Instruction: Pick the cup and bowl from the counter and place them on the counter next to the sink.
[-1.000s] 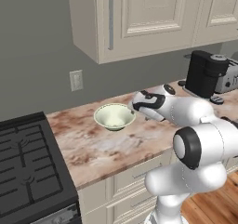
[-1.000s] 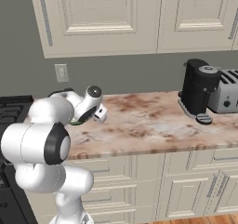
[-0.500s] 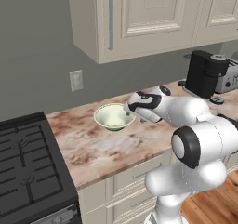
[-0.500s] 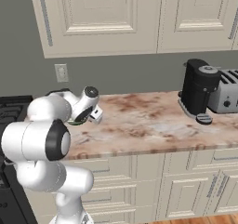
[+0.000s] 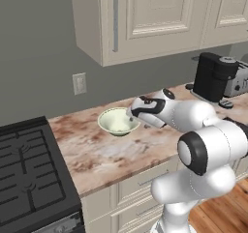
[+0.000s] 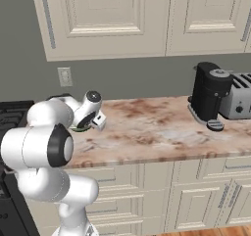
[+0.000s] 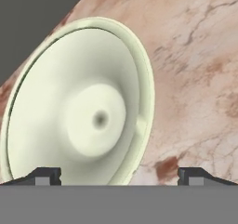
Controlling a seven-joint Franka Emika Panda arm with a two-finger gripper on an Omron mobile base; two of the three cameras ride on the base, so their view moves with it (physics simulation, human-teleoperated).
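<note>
The bowl [image 5: 117,121], pale cream-green and empty, sits upright on the counter [image 5: 106,154], between the black stove top [image 5: 29,179] and the coffee machine [image 5: 213,76], nearer the stove top and a little out from the grey wall; a wall socket [image 5: 79,83] is on the wall above and behind the bowl, toward the stove top side; the gripper [image 5: 131,115] is positioned at the bowl's rim on the side facing the coffee machine, and whether it touches the rim cannot be told; in the hand view the bowl [image 7: 79,111] lies directly ahead of the gripper [image 7: 118,176], one fingertip [image 7: 44,175] in front of the bowl's interior and the other over bare counter [image 7: 195,79] just beside the rim, so the jaws stand spread wide and grip nothing; in the right base view the gripper [image 6: 96,121] is seen beside the bowl [image 6: 80,128], which is mostly hidden behind the arm; a toaster [image 6: 238,95] stands beyond the coffee machine [image 6: 210,95], on the side away from the bowl.
</note>
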